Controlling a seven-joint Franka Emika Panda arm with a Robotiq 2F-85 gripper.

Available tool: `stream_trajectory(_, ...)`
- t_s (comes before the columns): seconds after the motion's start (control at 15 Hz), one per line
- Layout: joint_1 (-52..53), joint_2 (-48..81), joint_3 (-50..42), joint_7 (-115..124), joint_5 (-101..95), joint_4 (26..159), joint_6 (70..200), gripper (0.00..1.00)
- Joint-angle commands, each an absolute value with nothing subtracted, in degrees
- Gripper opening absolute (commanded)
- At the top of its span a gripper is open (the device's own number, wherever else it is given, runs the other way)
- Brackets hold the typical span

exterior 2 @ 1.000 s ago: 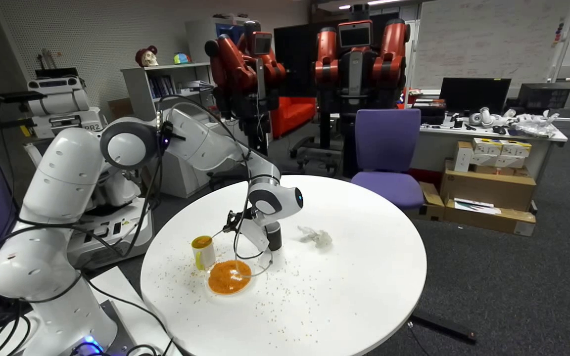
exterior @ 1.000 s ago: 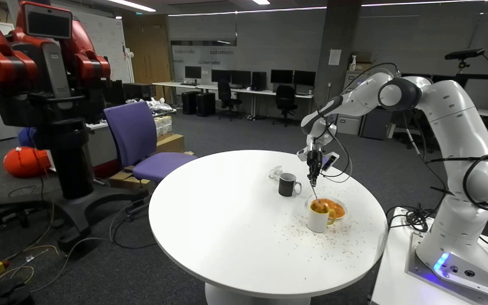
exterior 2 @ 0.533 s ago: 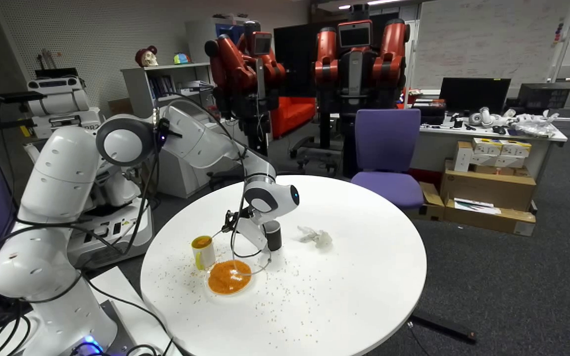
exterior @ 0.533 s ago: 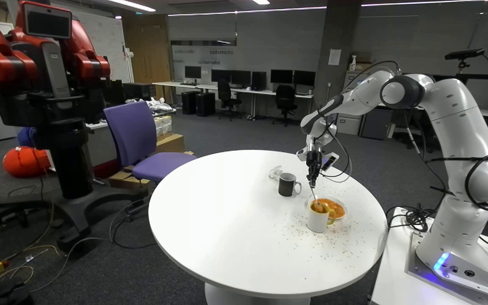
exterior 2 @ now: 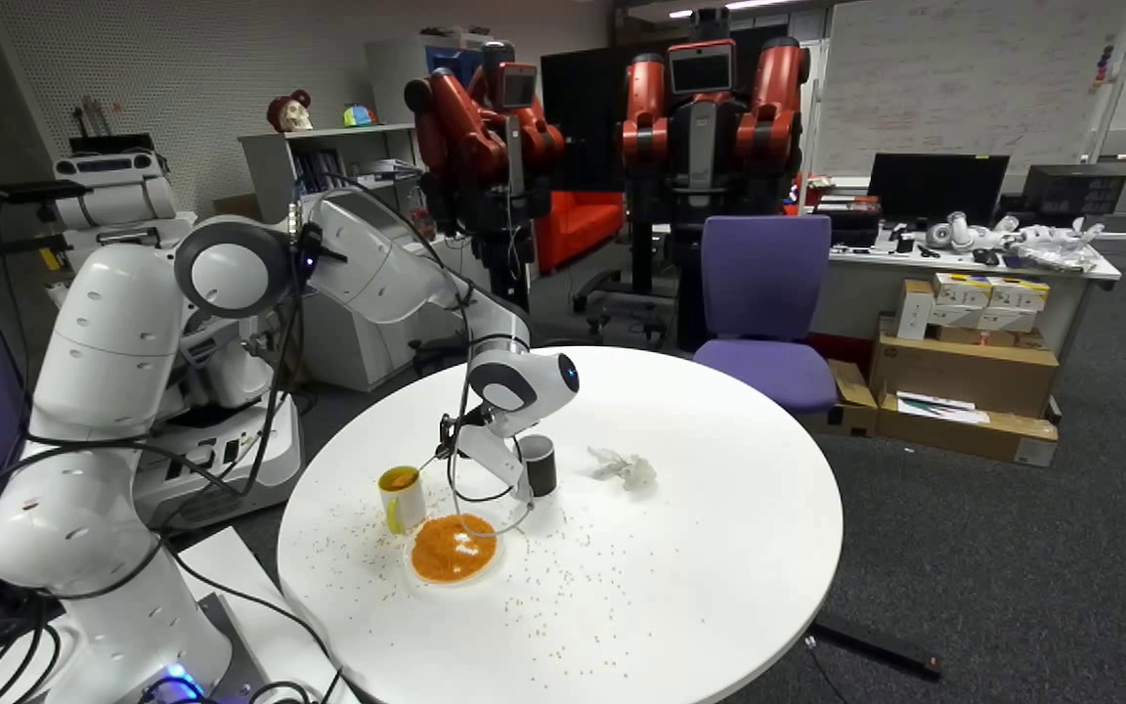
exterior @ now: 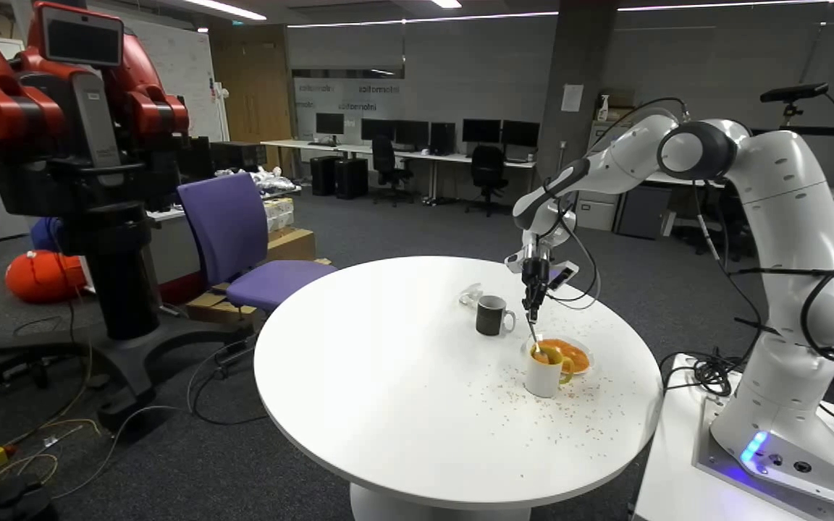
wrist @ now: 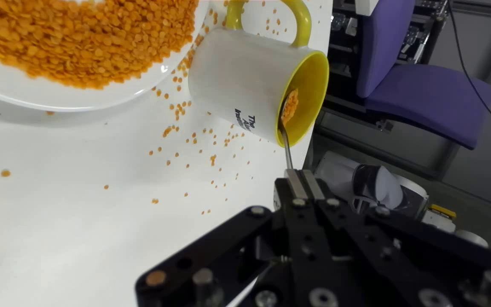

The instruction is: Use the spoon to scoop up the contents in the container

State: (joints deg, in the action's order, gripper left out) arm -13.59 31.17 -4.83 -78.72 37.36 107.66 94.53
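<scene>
One tabletop (exterior 2: 719,557). One white mug (exterior: 541,380) and one dark mug (exterior: 489,317), two in all. One dish (wrist: 79,99), one spoon (wrist: 287,149), one heap of lentils (wrist: 96,47), and loose lentils (wrist: 167,131), too many to count. One crumpled piece of plastic (exterior 2: 636,473). One arm (exterior: 786,202), ending in one end effector (wrist: 300,172) with two fingers (wrist: 312,185). Around these, in an exterior view: two red robots (exterior 2: 704,147), two purple chairs (exterior 2: 763,269), one sofa (exterior 2: 578,228), one whiteboard (exterior 2: 974,88) and one skull (exterior 2: 296,116).

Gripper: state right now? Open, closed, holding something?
Gripper: closed, holding the spoon by its handle, spoon head inside the white mug.
</scene>
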Motion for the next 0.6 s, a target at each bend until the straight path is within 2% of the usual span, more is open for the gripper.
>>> stream_trajectory(0.0,-12.2,25.5,-4.3,-78.4,34.6,113.5,100.3,0.0)
stream_trajectory(0.53,-11.3,21.3,-2.5,-78.5,31.9,117.2,103.5,0.0)
